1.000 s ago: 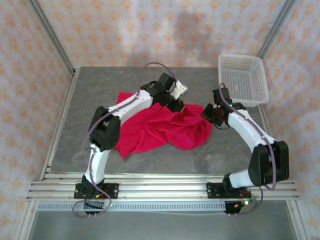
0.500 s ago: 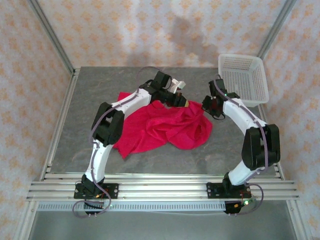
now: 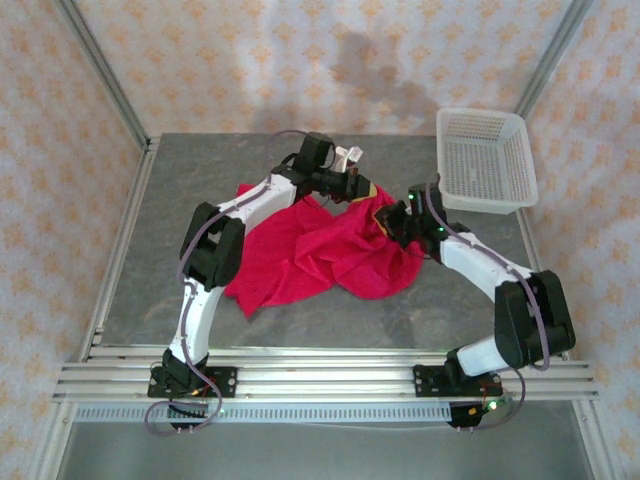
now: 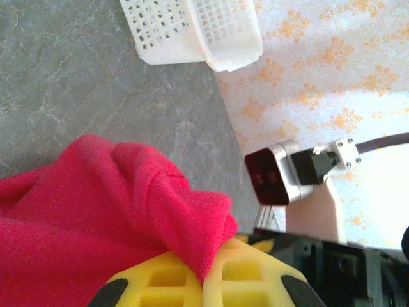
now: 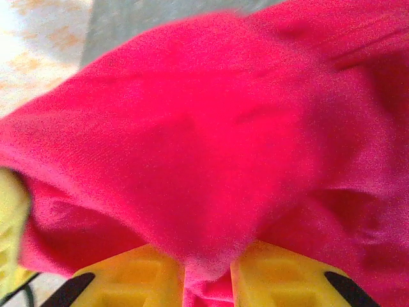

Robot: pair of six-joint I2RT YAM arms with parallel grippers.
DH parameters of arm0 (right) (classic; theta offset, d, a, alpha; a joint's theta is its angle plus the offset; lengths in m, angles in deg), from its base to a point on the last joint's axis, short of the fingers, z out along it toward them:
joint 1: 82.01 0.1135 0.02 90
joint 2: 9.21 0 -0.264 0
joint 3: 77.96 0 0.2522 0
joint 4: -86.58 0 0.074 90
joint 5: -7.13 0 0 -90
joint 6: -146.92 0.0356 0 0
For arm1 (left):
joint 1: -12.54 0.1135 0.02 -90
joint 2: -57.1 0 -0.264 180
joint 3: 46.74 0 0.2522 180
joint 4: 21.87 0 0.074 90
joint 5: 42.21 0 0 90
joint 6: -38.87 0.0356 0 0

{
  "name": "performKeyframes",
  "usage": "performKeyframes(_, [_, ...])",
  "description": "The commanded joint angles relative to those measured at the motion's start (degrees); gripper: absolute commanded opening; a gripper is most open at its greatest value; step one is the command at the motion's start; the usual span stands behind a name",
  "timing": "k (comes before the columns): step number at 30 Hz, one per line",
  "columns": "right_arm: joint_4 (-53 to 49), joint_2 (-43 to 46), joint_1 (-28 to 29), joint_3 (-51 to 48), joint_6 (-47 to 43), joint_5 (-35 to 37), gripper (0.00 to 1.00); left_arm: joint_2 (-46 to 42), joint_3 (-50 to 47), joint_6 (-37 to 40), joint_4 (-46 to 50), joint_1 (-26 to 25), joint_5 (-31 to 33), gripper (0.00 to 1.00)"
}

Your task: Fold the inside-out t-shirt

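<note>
Red t-shirt [image 3: 310, 255] edge is pinched in left claw [image 4: 206, 268].

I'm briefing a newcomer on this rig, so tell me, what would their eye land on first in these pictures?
The bright red t-shirt, crumpled in the middle of the grey table, grabs the eye first, with its far edge lifted. The left claw is shut on a fold of it, and the right claw is part open at the red cloth. A white basket sits at the far right corner.
</note>
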Motion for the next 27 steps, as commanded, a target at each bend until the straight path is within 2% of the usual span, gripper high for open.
performKeyframes(1, [14.16, -3.53, 1.42, -0.63, 8.21, 0.38, 0.27, 0.81, 0.36, -1.41, -0.58, 0.6, -0.9, 0.0])
performKeyframes(4, [18.12, -5.4, 2.16, -1.58, 10.03, 1.64, 0.26, 0.9, 0.77, 0.0, 1.76, 0.81, -0.53, 0.0])
performKeyframes(8, [16.4, -5.48, 2.78, -2.42, 10.12, 6.95, 0.2, 0.72, 0.47, 0.1, 2.05, 0.9, -0.53, 0.0])
performKeyframes(11, [8.51, -4.66, 1.68, -2.7, 8.55, 13.48, 0.09, 0.56, 0.58, 0.11, 2.42, 1.15, -0.6, 0.0])
performKeyframes(15, [1.34, -1.36, -2.89, -5.64, 5.31, 20.75, 0.07, -0.28, 0.26, 0.37, 2.8, 1.74, -0.71, 0.0])
performKeyframes(18, [-1.66, 0.13, -6.87, -5.95, 2.3, 20.21, 0.07, -0.42, 0.11, -0.46, 1.93, 1.87, -0.79, 0.0])
performKeyframes(20, [-3.81, 1.1, -7.16, -4.28, -0.57, 18.53, 0.08, -0.33, -0.48, -2.52, -0.61, 1.87, -1.1, 0.0])
performKeyframes(24, [-8.56, 4.07, -5.15, 0.17, -3.54, 13.3, 0.19, -0.42, -1.66, -6.06, -5.06, 1.87, -1.32, 0.0])
performKeyframes(27, [-9.79, 8.34, -1.97, 0.53, -3.83, 13.77, 0.23, -0.42, -2.04, -6.75, -5.85, 1.87, -1.08, 0.0])
